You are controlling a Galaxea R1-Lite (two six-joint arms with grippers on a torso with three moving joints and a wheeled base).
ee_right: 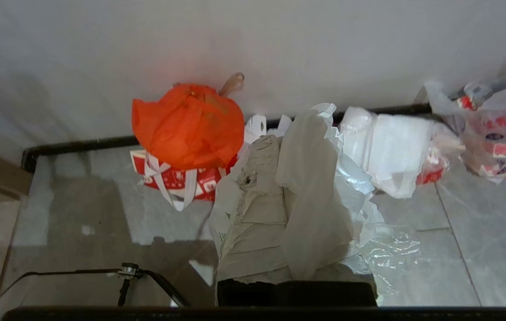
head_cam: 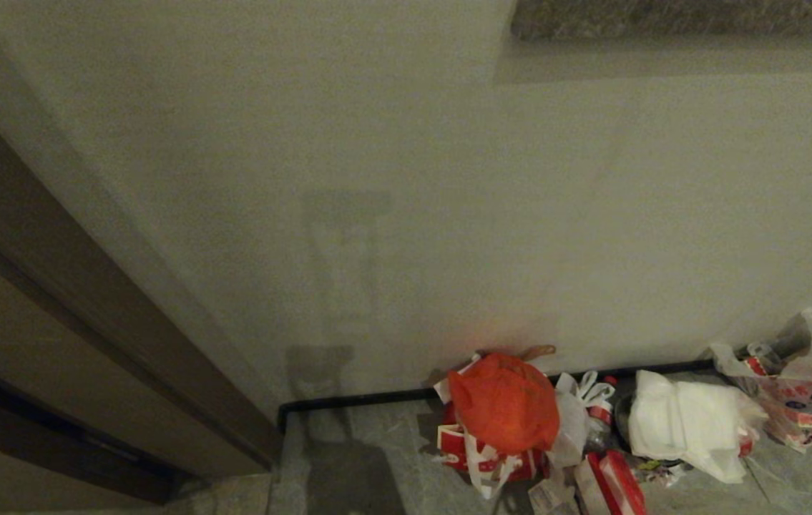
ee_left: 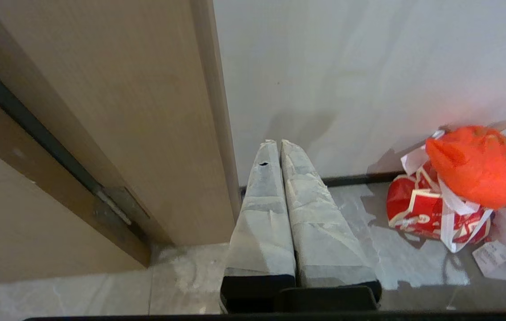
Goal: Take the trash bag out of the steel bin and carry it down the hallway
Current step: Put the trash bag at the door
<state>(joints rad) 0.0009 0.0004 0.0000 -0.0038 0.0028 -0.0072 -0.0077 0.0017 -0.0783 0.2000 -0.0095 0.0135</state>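
1. Nearest the camera, in the right wrist view, the right gripper [ee_right: 290, 160] has its taped fingers pressed together on thin crinkled plastic: the trash bag [ee_right: 359, 205], which drapes over the fingers and trails down beside them toward the floor tiles [ee_right: 480, 249].
2. At far left stands a dark brown door frame [head_cam: 91, 300], then the off-white wall [head_cam: 406, 179] with its black skirting [head_cam: 363, 398].
3. The left gripper [ee_left: 278, 147] hangs just right of the frame, its fingers closed flat against each other and holding nothing.
4. Further right, against the skirting, lies an orange-red bag [head_cam: 504, 400] on top of a red-and-white carrier bag [head_cam: 459, 447]; then a white bundle [head_cam: 685, 422]; at far right, a white bag with red and blue print [head_cam: 806, 386].
5. No steel bin shows in any view, so the bag appears already lifted out and the carrying seems to be the step in hand.
6. To do it well, the right gripper should keep its pinch firm, since the film is slippery and thin.
7. The trailing plastic should be carried clear of the litter pile and the base, so nothing snags or tears it.
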